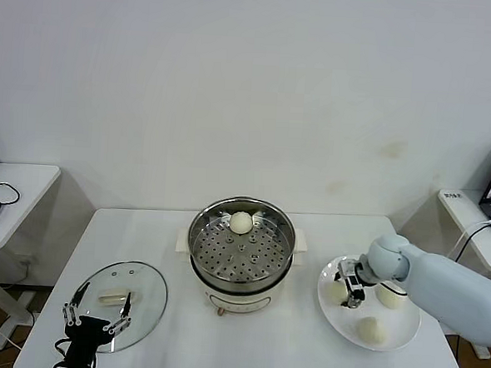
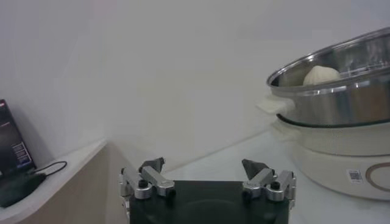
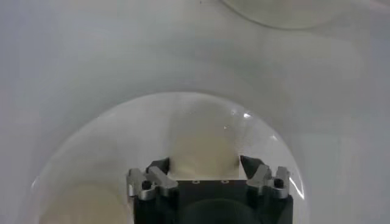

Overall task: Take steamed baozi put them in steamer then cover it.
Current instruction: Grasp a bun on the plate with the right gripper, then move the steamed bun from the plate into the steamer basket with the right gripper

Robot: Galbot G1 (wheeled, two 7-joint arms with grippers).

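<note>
- White tabletop (image 1: 244,338) against a plain wall carries everything.
- Steamer (image 1: 241,249) sits mid-tabletop, uncovered so buns can go in; one bun (image 1: 241,223) already lies on its tray near the far rim.
- Plate (image 1: 403,334) near the right edge has three buns.
- Right end effector (image 1: 351,291) is closing around one bun (image 3: 201,146) there, apparently for lifting.
- Lid (image 1: 149,284) lies near the front left corner; left end effector (image 1: 96,317) hovers beside it, fingers spread, idle.
</note>
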